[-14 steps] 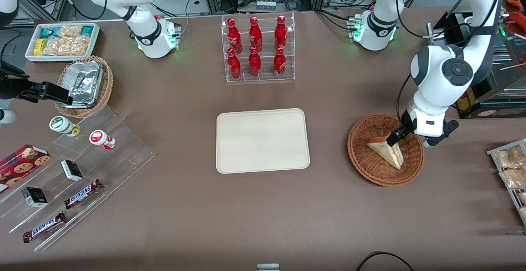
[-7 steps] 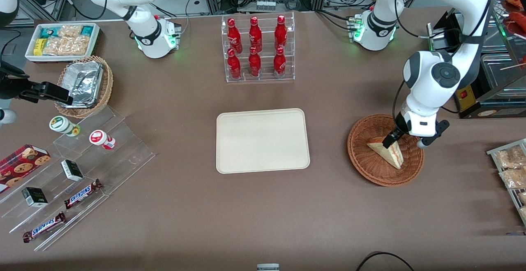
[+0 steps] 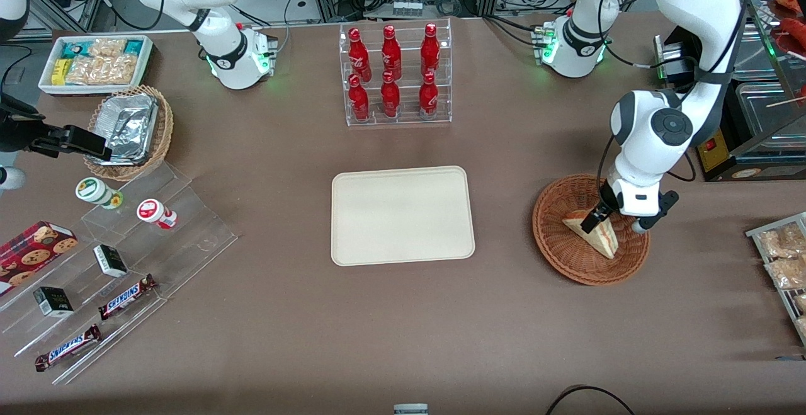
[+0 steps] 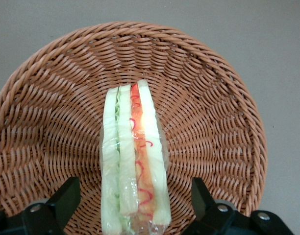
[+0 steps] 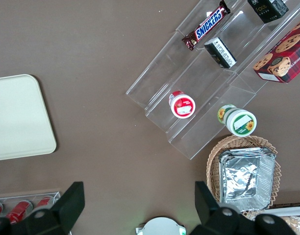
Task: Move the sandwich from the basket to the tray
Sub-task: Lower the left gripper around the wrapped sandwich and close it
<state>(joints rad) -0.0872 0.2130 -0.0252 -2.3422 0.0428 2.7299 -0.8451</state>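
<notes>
The sandwich (image 3: 592,232) is lying inside the basket (image 3: 560,248), which is sitting beside the tray (image 3: 402,215), toward the working arm's end of the table. The gripper (image 3: 594,218) is hovering just above the sandwich's farther end, its fingers (image 4: 66,198) spread wide on either side of the wedge, gripping nothing.

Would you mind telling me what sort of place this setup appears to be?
Probably a robotics lab's mock snack counter: bottle rack, Snickers bars on clear steps, and the open gripper straddling the sandwich in the basket.
</notes>
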